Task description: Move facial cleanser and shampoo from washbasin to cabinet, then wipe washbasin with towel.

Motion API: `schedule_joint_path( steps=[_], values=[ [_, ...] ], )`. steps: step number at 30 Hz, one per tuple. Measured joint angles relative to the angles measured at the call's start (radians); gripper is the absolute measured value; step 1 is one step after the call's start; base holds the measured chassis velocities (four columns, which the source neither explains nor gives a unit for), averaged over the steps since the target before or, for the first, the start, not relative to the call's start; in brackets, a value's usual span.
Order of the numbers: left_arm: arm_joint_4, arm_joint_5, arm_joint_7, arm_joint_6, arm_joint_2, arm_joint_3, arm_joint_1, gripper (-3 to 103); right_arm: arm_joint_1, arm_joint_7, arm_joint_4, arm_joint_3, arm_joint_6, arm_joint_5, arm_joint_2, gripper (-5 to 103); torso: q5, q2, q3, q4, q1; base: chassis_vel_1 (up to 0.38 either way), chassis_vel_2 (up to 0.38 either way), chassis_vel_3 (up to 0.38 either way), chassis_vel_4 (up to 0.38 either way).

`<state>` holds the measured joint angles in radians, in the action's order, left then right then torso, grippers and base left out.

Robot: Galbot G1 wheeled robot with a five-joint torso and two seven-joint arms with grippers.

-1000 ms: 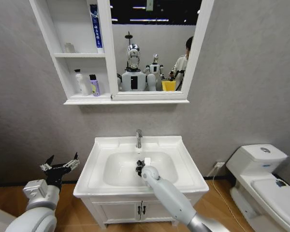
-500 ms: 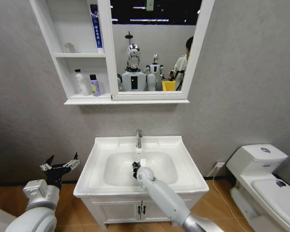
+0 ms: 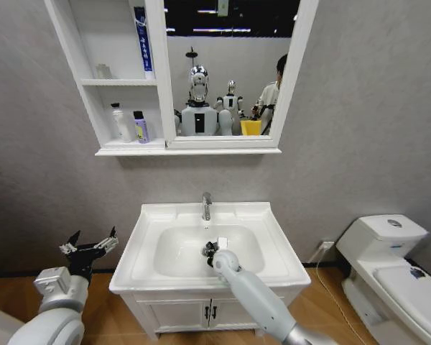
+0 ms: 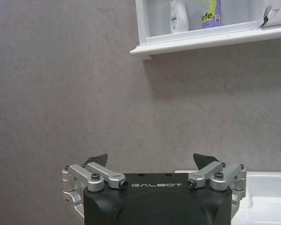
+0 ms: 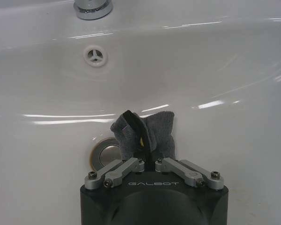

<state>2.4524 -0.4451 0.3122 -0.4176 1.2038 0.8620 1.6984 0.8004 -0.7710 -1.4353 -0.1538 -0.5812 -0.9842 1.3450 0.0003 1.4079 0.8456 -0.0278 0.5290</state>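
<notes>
My right gripper [image 3: 210, 249] is down in the bowl of the white washbasin [image 3: 147, 237], shut on the dark grey towel [image 5: 143, 133]. The bunched towel touches the bowl beside the round drain [image 5: 103, 152], below the chrome tap [image 3: 207, 205]. My left gripper [image 3: 90, 248] hangs open and empty to the left of the washbasin, facing the wall. In the lowest compartment of the cabinet [image 3: 86, 83] stand a white bottle [image 3: 118, 122] and a purple bottle [image 3: 140, 127]. A blue tube [image 3: 141, 39] stands in the compartment above. I cannot tell which of them are the facial cleanser and the shampoo.
A white toilet [image 3: 388, 266] stands to the right of the washbasin. Below the basin is a low two-door vanity [image 3: 187, 313]. The mirror [image 3: 230, 72] next to the cabinet reflects robots and a person in the room behind.
My right gripper slid left across the bowl with the towel, then came back to the right near the drain. The left arm has stayed still.
</notes>
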Motion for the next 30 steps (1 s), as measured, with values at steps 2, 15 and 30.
schedule_joint_path(
  steps=[2, 15, 30],
  values=[
    [0.000, 0.000, 0.000, 0.000, 0.000, 0.000, 0.000, 100, 0.006, -0.008, -0.015, 0.005, -0.001, -0.001, -0.015, 5, 0.0000, 0.000, 0.000, 0.0000, 0.000, 0.000, 0.000, 0.000, 0.000],
    [0.000, 0.000, 0.000, 0.000, 0.000, 0.000, 0.000, 100, 0.049, -0.044, -0.138, 0.004, -0.025, -0.042, -0.142, 5, 0.0000, 0.000, 0.000, 0.0001, 0.000, 0.000, 0.000, 0.000, 0.000],
    [0.000, 0.000, 0.000, 0.000, 0.000, 0.000, 0.000, 100, 0.035, -0.047, -0.217, 0.069, 0.002, 0.011, -0.257, 5, 0.0001, 0.000, 0.000, 0.0001, 0.000, 0.000, 0.000, 0.000, 0.000]
  ],
)
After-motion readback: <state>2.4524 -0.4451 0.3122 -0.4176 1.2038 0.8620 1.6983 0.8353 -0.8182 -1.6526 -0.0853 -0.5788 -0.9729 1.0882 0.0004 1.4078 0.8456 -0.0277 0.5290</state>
